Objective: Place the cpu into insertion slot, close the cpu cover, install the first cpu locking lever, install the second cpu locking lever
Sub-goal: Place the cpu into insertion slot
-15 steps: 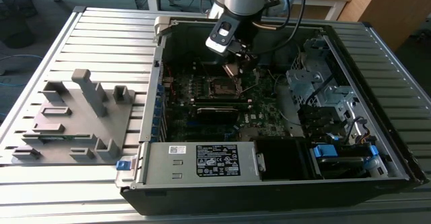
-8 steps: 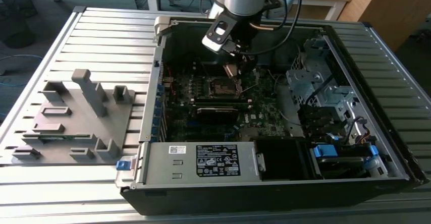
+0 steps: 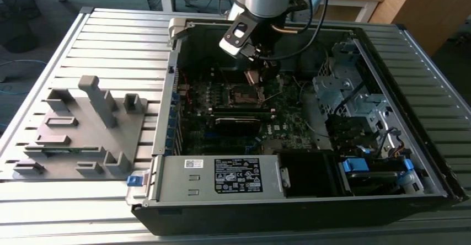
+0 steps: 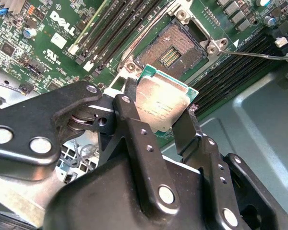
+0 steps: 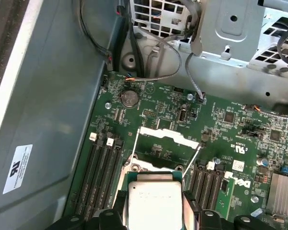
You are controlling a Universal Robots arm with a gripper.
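Above the motherboard (image 4: 38, 33), the claw (image 4: 161, 101) grips the cpu (image 4: 167, 93) (near the socket (image 4: 175, 50)).

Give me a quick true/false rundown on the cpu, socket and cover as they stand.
1. The gripper is shut on the cpu. True.
2. The cpu already sits in the socket. False: it is held clear of the board, and the socket is empty, with its contacts bare.
3. The cpu cover is closed. False: in the first wrist view the cpu cover is swung back, off the socket.
4. The computer case lies open on a slatted table, with a grey fixture at the exterior view's left. True.
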